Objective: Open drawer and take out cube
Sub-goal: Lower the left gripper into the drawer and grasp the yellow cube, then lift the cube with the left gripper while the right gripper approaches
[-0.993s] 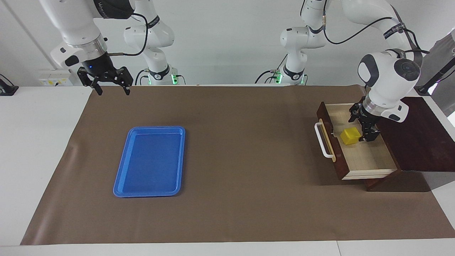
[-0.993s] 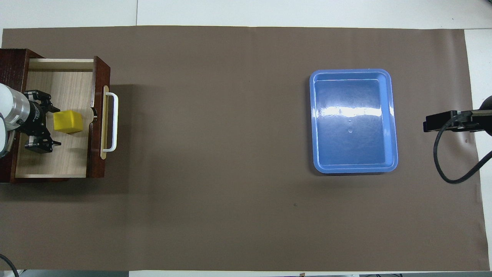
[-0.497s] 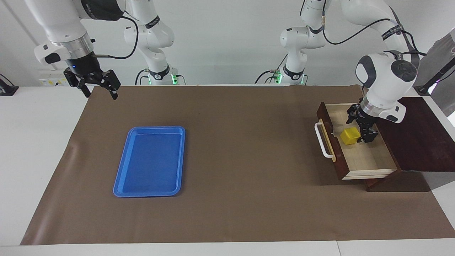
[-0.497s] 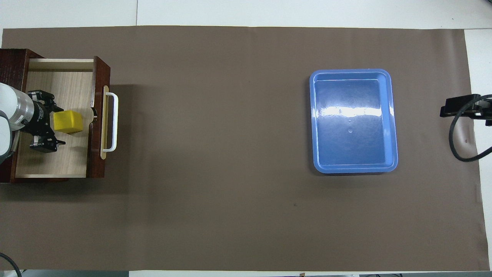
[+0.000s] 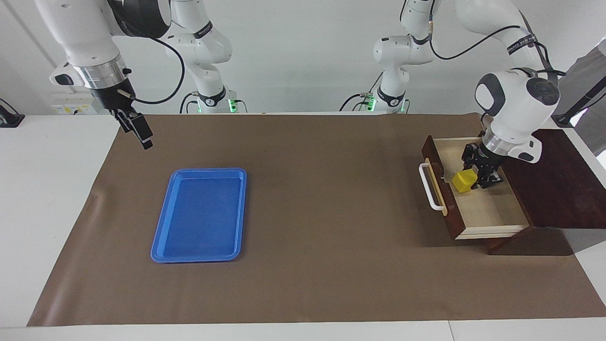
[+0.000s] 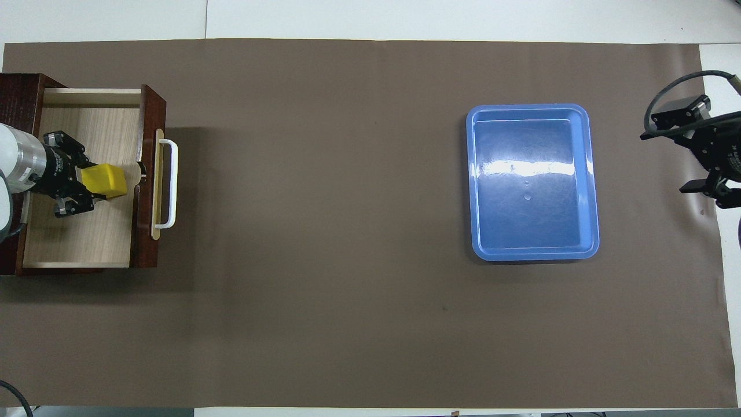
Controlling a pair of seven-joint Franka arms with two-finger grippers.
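Cube (image 5: 464, 181) tilted in left claw (image 5: 475, 176) (drawer (image 5: 492, 208) open).

The drawer (image 5: 483, 208) stands pulled out from its dark box (image 5: 558, 184) at the left arm's end of the table, open at the top. Inside, the left gripper (image 5: 479, 176) and the yellow cube (image 5: 464, 181) fill the middle of the drawer, close to its front wall. The part of the drawer floor farther from the robots is bare. The white handle (image 5: 430, 186) sticks out toward the table's middle. Between handle and blue tray (image 5: 199, 215) the brown mat (image 5: 331, 213) is wide and free. The right gripper (image 5: 137, 130) hangs over the mat's edge at the right arm's end.
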